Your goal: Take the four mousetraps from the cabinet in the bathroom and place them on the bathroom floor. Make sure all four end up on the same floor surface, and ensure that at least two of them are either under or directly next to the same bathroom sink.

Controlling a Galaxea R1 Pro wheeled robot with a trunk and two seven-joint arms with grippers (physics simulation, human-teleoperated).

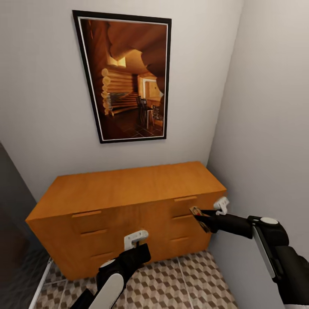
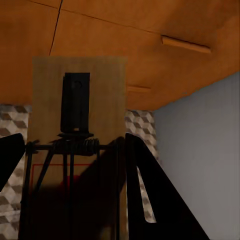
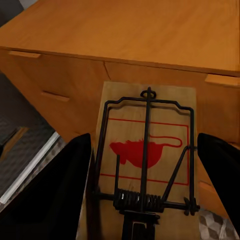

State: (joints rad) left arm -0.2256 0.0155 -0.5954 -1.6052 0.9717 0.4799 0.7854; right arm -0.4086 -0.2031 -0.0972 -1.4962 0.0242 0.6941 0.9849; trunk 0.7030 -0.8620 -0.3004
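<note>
Two mousetraps are in evidence, one per gripper. The right gripper point(image 1: 198, 216) is held in front of the right-hand drawers of the cabinet point(image 1: 128, 189), its jaws closed on a mousetrap point(image 3: 145, 165); in the right wrist view the tan board lies between the two dark fingers point(image 3: 60, 195), showing a black wire bar, a coil spring and a red rodent outline in a red frame. In the head view this mousetrap point(image 1: 196, 211) shows as a small tan piece at the fingertips.

The left gripper point(image 1: 136, 244) hangs low before the cabinet front, above the bathroom floor point(image 1: 189, 279). The left wrist view shows a second mousetrap point(image 2: 77, 145) gripped between its jaws, board upright, with a dark plate and spring.

The cabinet counts one; six bar handles are visible, all drawers shut. One framed picture point(image 1: 124, 77) hangs on the wall above. The cabinet stands in a corner on cube-patterned tiles.
</note>
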